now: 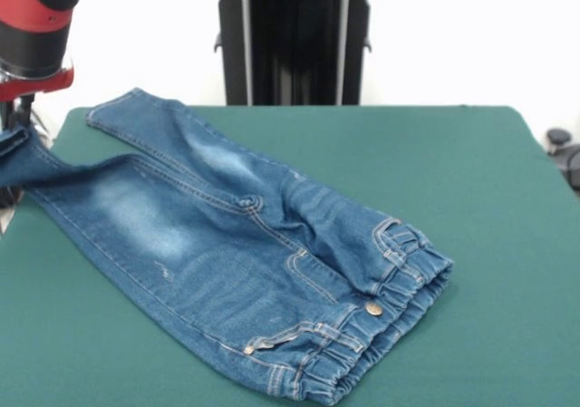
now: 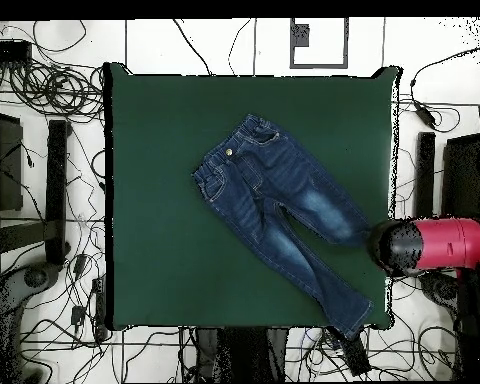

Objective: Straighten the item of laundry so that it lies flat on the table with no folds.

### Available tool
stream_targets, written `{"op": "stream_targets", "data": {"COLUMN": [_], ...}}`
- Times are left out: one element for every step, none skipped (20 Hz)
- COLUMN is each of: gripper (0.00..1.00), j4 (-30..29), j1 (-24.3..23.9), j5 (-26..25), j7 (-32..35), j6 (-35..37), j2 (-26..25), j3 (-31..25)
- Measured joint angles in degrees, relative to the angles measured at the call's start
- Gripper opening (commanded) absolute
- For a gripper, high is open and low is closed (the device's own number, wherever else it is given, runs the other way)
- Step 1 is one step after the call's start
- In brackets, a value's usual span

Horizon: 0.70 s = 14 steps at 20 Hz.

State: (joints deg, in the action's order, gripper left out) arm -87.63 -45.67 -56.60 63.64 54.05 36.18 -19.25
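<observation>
we find the jeans [image 1: 245, 262] lying on the green table [image 1: 489, 198], spread diagonally across its middle, with the far leg hem at the table's edge under the arm [image 1: 36, 22].

handling, as we judge it: the denim is soft and limp, light enough to drag, but heavier and less clingy than thin cloth. it should slide over the felt-like top with some friction and not tear. the thick places make the surest holds: the gathered waistband, the leg hems and the outer seams. the flat middle of a leg offers little to pinch.

orientation: in the overhead view the long axis runs from the waistband at upper left to the hems at lower right. the metal button [image 1: 373, 308] faces up, so the front is uppermost. the two legs part into a narrow v, one ending near the table's right edge beside the arm, the other reaching the bottom corner and hanging slightly over it.

the gripper [image 1: 13, 117] shows only at the left edge of the front view, just at a leg hem that appears lifted off the table. it is closed, and it has the cloth.

the legs look mostly flat; slight creasing remains about the crotch and waistband.
</observation>
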Motion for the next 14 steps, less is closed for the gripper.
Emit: {"op": "stream_targets", "data": {"gripper": [0.0,0.0,0.0,0.0,0.0,0.0,0.0,0.0,0.0,0.0,0.0,0.0,0.0,0.0], "j4": [-0.03,-0.06,-0.05,-0.06,-0.05,-0.06,-0.05,-0.05,-0.05,-0.05,-0.06,-0.06,-0.05,-0.05], "j1": [0.13,0.25,0.45,0.6,0.77,0.93,1.19,1.39,1.53,1.66,1.87,2.15,2.66,2.94], "j5": [0.01,0.01,0.02,0.02,0.02,0.02,0.02,0.01,0.02,0.02,0.02,0.02,0.02,0.02], "j7": [0.0,0.0,0.0,0.0,0.0,0.0,0.0,0.0,0.0,0.0,0.0,0.0,0.0,0.0], "j6": [0.0,0.0,0.0,0.0,0.0,0.0,0.0,0.07,0.15,0.22,0.35,0.6,1.17,1.63], "j2": [0.02,0.04,0.06,0.08,0.08,0.08,0.08,0.08,0.08,0.08,0.08,0.09,0.13,0.18], "j3": [0.12,0.25,0.44,0.59,0.8,1.04,1.46,1.72,1.86,2.0,2.19,2.43,2.91,3.2]}}
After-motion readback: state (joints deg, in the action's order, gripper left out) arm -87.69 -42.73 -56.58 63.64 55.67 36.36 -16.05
